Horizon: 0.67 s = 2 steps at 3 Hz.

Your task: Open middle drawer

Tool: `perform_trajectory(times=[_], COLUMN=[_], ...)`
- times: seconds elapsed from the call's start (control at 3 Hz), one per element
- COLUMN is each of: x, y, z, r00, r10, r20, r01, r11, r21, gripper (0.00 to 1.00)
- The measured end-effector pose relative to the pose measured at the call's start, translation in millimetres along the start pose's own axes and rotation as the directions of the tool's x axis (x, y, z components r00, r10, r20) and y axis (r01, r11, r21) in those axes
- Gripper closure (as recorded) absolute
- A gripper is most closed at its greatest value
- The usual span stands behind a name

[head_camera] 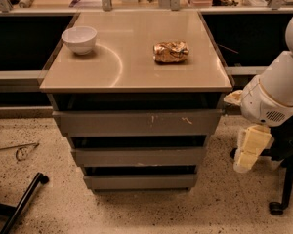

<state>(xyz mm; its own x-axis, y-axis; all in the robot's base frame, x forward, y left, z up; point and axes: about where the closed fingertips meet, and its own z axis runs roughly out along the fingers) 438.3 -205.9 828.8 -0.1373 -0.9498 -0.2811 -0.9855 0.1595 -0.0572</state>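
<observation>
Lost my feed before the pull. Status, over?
Gripper hanging right of cabinet, off it. Middle drawer untouched. Nothing blocks its front.
</observation>
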Motion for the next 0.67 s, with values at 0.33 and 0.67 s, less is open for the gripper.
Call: perform_trajectory(times=[0.33, 0.67], x=[-0.3, 5.7], y=[0.5, 6.6], z=[9.1, 47.7], r00=[1.000, 0.999], r10=[-0.007, -0.009], r20=[-0.009, 0.032], r01=[0.007, 0.010], r11=[0.9999, 0.9990], r21=[-0.008, -0.043], gripper=[0.00, 0.00])
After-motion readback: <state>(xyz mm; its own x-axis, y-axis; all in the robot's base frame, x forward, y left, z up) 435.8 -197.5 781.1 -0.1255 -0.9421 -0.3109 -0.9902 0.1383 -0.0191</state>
